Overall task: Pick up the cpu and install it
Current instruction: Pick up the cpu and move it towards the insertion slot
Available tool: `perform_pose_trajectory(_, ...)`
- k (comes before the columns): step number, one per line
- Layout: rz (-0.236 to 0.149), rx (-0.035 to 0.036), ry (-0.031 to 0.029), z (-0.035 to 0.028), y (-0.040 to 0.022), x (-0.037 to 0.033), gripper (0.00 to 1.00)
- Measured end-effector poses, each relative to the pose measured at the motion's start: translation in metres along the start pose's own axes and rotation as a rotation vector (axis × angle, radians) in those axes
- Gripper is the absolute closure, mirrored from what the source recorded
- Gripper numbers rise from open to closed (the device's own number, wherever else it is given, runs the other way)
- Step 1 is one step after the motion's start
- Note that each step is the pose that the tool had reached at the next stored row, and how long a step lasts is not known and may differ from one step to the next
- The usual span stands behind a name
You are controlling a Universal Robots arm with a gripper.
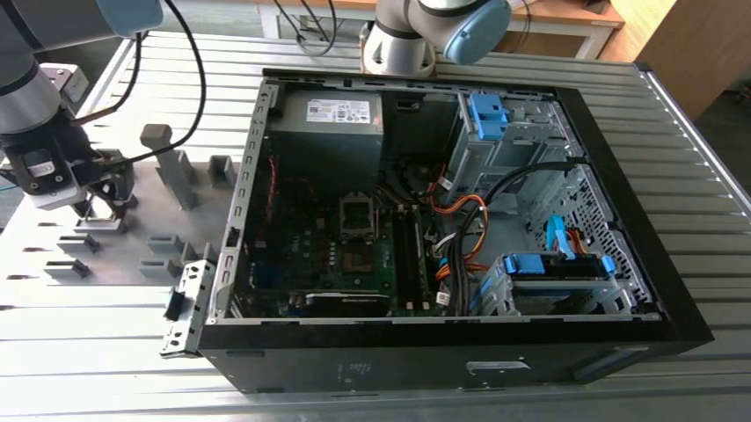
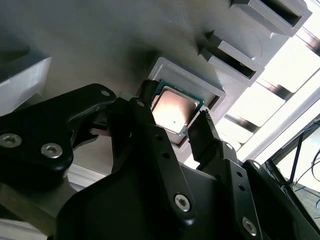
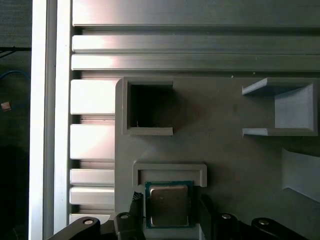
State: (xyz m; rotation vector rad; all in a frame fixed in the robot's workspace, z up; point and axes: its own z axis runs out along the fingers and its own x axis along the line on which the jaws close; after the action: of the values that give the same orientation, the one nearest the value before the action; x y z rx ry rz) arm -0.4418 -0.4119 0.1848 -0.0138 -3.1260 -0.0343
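Note:
The cpu (image 3: pixel 168 205), a small square chip with a silvery top and green edge, lies flat in a grey holder frame (image 3: pixel 170 169) on the grey fixture plate (image 1: pixel 141 224). In the second wrist view the cpu (image 2: pixel 174 107) sits between two black fingers (image 2: pixel 202 135). My gripper (image 1: pixel 100 207) hangs low over the plate at the exterior view's left. The gripper (image 3: pixel 169 202) is open, with one finger close beside each of two opposite edges of the chip. The chip still rests in its holder.
An open computer case (image 1: pixel 470 202) lies on the slatted aluminium table, to the right of the plate in the exterior view. Its motherboard socket (image 1: pixel 358 215) faces up. Grey blocks and posts (image 1: pixel 176 176) stand on the fixture plate. Cables and drive bays fill the case's right half.

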Motion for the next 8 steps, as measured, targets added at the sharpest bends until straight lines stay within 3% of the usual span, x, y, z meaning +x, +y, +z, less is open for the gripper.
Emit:
perform_pose_trajectory(1,0.000,0.0000,0.0000,0.0000,0.0000,0.0000,0.41)
perform_pose_trajectory(2,0.000,0.0000,0.0000,0.0000,0.0000,0.0000,0.48)
perform_pose_trajectory(8,0.000,0.0001,0.0001,0.0000,0.0000,0.0000,0.48)
